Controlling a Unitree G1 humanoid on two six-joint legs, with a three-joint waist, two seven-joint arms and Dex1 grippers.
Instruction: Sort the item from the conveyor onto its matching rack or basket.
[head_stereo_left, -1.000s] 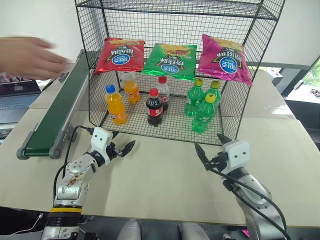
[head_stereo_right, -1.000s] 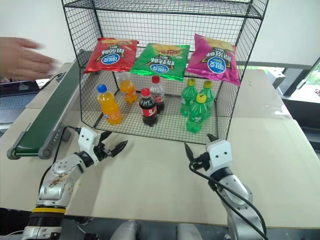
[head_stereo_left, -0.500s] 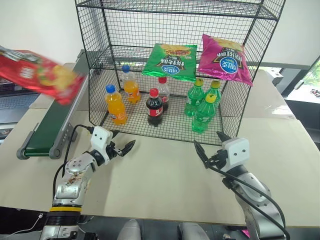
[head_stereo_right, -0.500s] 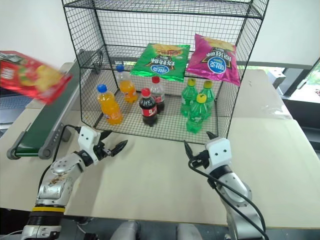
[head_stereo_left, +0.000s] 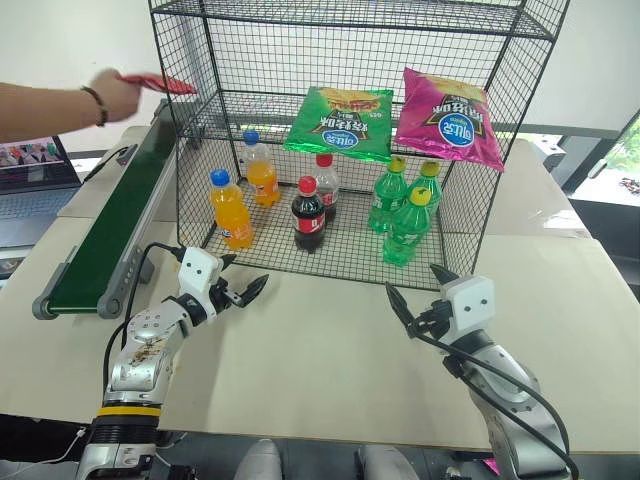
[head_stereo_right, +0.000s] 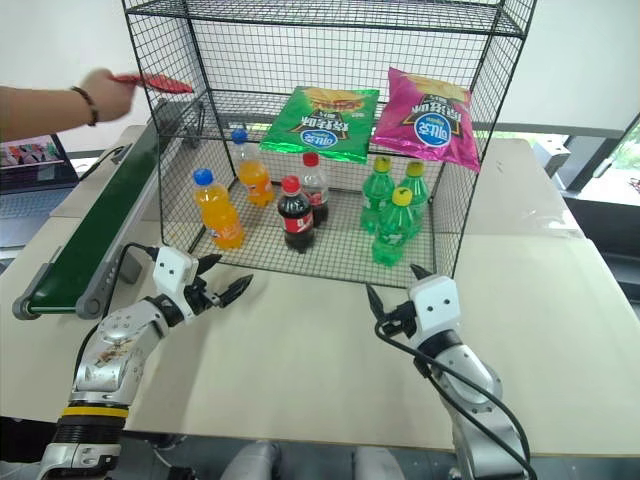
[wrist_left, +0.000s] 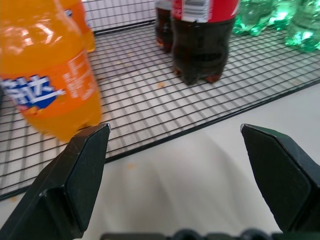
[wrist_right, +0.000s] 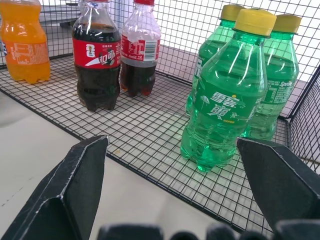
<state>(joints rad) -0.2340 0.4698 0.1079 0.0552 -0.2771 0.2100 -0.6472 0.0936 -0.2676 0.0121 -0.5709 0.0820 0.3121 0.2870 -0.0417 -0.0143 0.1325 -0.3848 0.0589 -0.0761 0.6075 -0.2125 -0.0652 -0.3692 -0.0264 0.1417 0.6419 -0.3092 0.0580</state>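
Red chip bag (head_stereo_left: 155, 82): in person's hand (head_stereo_left: 118, 94) at 10 o'clock, above far end of conveyor (head_stereo_left: 110, 225), not on belt; seen edge-on, logo unreadable.
Risk: bag lands off belt or snags rack (head_stereo_left: 190, 150) corner.
Left pincer (head_stereo_left: 243, 293): fingers apart, empty, over desk (head_stereo_left: 320, 360).
Right pincer (head_stereo_left: 412, 300): fingers apart, empty.

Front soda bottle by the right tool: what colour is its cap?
Yellow, on a green bottle; the right wrist view shows it best.
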